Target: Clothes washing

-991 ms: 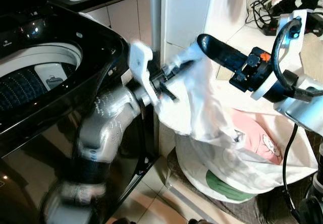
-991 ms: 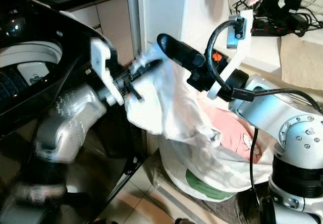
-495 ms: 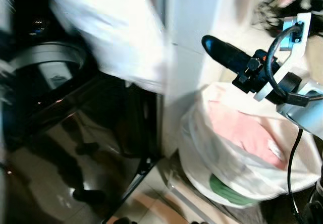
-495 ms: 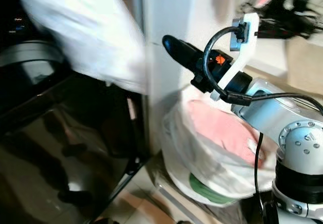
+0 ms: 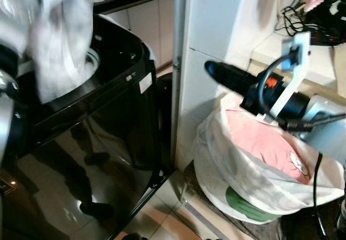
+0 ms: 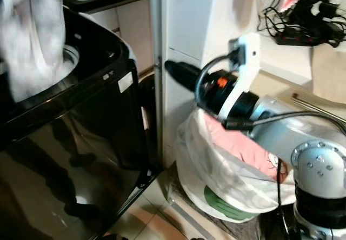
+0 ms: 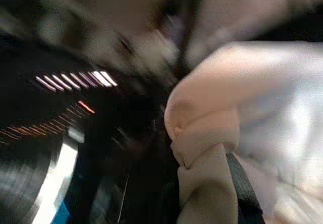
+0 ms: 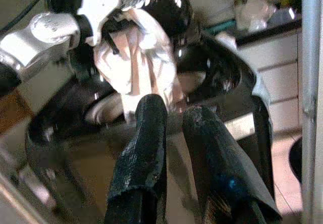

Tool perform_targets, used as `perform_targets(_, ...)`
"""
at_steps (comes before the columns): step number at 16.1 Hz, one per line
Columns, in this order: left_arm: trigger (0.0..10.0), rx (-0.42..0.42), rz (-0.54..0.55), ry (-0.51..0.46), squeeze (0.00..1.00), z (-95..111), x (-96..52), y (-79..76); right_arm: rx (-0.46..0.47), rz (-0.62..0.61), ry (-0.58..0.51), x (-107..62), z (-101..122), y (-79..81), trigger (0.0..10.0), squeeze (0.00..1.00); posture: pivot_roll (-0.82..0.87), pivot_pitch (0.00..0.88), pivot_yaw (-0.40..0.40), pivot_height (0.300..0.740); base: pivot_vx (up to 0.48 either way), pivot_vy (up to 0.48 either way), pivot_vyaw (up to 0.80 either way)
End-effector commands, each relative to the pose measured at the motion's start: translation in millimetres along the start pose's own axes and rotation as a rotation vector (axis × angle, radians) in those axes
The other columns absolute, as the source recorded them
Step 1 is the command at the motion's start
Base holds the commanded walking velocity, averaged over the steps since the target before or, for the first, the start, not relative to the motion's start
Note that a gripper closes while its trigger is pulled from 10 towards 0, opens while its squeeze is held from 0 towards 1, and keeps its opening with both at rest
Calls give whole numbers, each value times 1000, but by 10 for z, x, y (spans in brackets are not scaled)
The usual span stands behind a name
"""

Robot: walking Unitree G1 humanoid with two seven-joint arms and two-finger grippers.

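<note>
One white garment (image 5: pixel 57 40) hangs bunched over the open tub of the black washing machine (image 5: pixel 108 115), clamped in my left end effector (image 8: pixel 108 32); in the left wrist view the cloth is knotted around one black finger (image 7: pixel 242 186). My right end effector (image 5: pixel 213 70) hovers empty beside the white pillar (image 5: pixel 208 29), above the white laundry bag (image 5: pixel 254 180), its two fingers (image 8: pixel 144 148) slightly apart with nothing between them. The bag sits on the floor between the pillar and my right arm, and a pink garment (image 5: pixel 265 148) lies in its mouth. The washer's front corner and the pillar stand between the bag and the tub. Cables (image 5: pixel 319 21) clutter the worktop behind my right arm. A second ago both end effectors held the white garment stretched over the bag; now it has left the bag and swung across to the washer.
</note>
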State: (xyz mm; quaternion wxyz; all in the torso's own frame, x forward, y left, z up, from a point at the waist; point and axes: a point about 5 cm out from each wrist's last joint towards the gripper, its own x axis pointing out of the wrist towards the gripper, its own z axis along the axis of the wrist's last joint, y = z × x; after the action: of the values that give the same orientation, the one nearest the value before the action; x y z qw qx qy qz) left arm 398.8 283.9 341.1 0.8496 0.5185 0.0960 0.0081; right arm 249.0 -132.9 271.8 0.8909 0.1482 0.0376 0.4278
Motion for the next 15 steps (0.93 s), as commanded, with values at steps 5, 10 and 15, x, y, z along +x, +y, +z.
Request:
perform_targets(5, 10000, -46, -249, 97, 1000, -149, -87, 16, -45, 26, 112, 21, -160, 48, 10000, 0, -44, 0, 22, 740, 0, 0, 0)
perform_targets(10, 10000, -113, -442, 81, 1000, -170, -143, -40, -43, 28, 143, 41, -220, 33, 10000, 0, -32, 0, 19, 740, 0, 0, 0)
perform_targets(15, 10000, -160, -590, 56, 1000, -251, -220, -72, -36, -13, 184, 36, -311, -14, 10000, 0, -24, 0, 25, 740, 0, 0, 0)
